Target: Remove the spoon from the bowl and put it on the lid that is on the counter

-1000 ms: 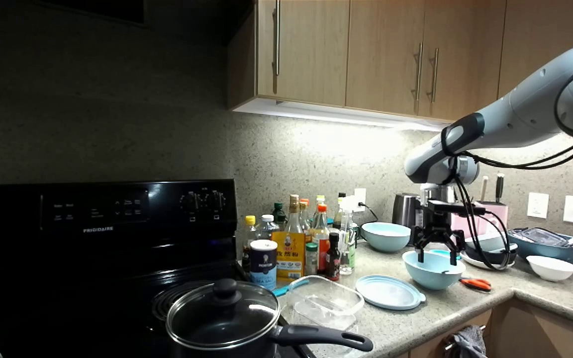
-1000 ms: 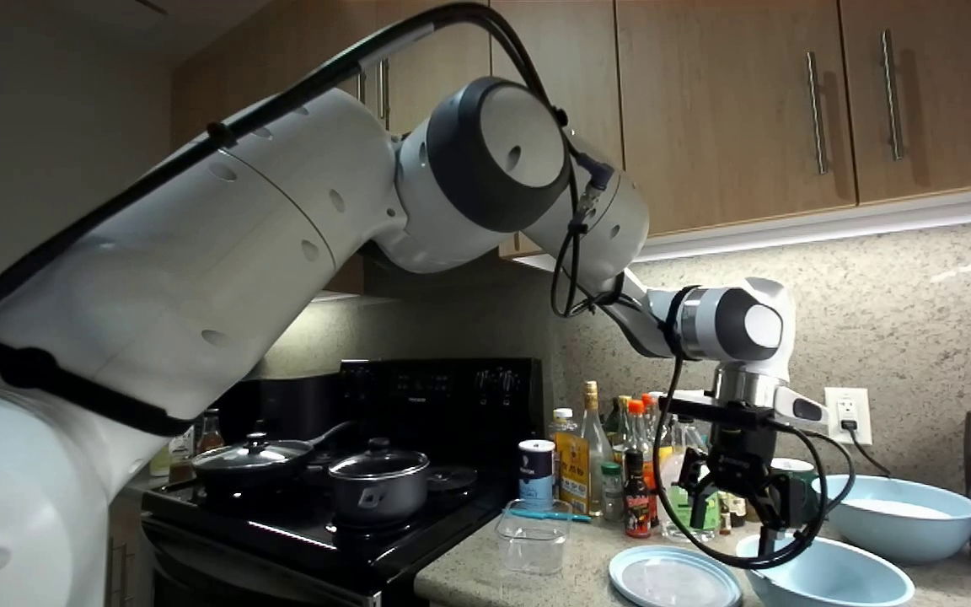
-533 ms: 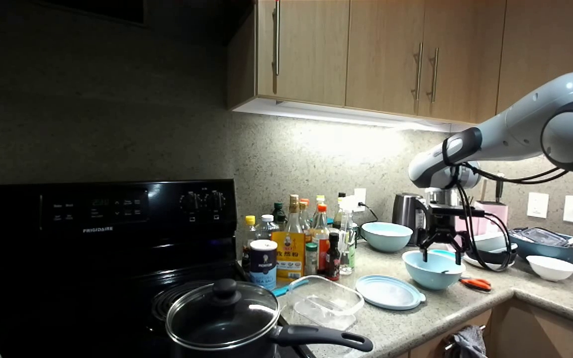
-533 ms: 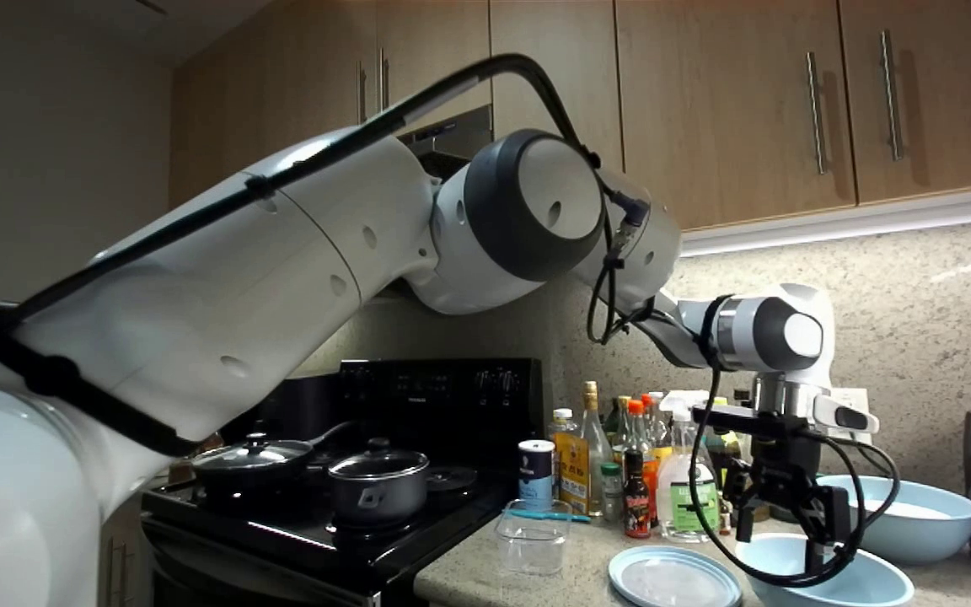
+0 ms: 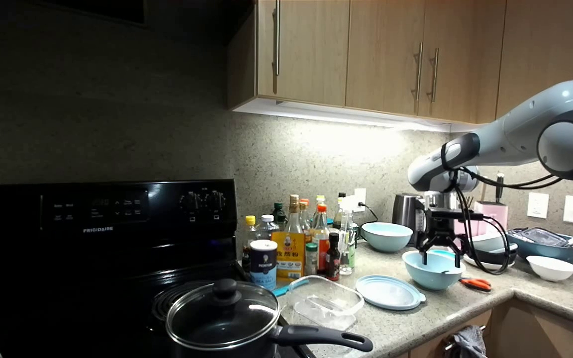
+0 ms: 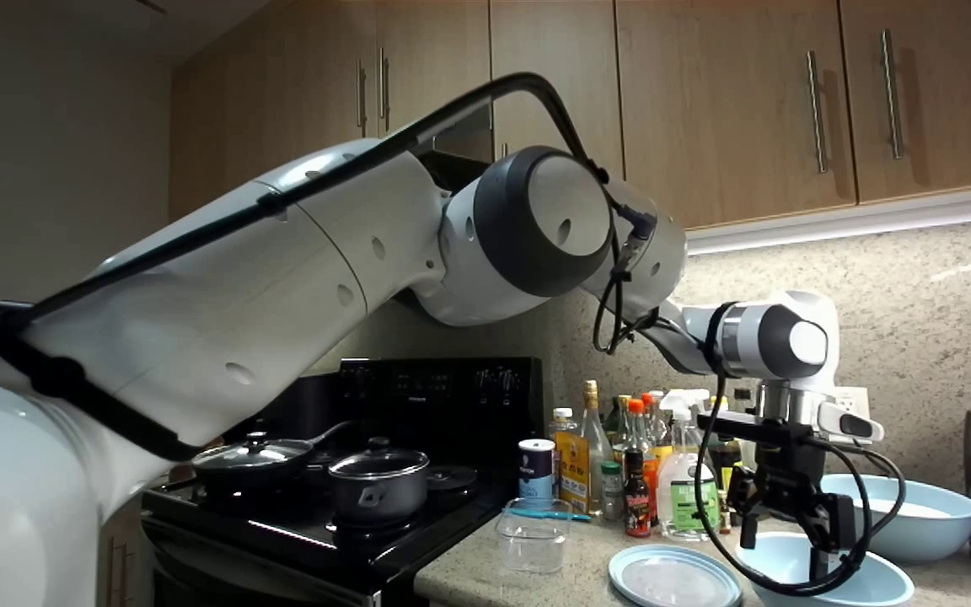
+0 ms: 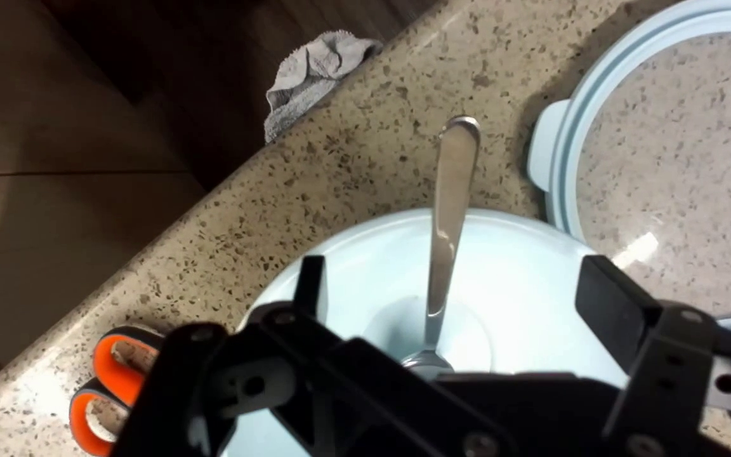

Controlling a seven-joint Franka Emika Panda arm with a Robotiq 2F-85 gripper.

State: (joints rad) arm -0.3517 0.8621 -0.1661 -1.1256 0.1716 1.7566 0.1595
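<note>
Your end effector (image 5: 440,261): jaws apart, over bowl (image 7: 524,273) | wrist view: spoon (image 7: 450,190) in bowl, handle crossing rim toward your 12 o'clock | lid (image 7: 683,165) near bowl, 2 o'clock | scissors (image 7: 118,381) at 9 o'clock

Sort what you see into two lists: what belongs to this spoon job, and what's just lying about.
Belongs to the job:
spoon
pale blue bowl holding it
light blue lid
open hand

Just lying about:
orange-handled scissors
white bowl
metal kettle
lidded saucepan
salt canister
</note>
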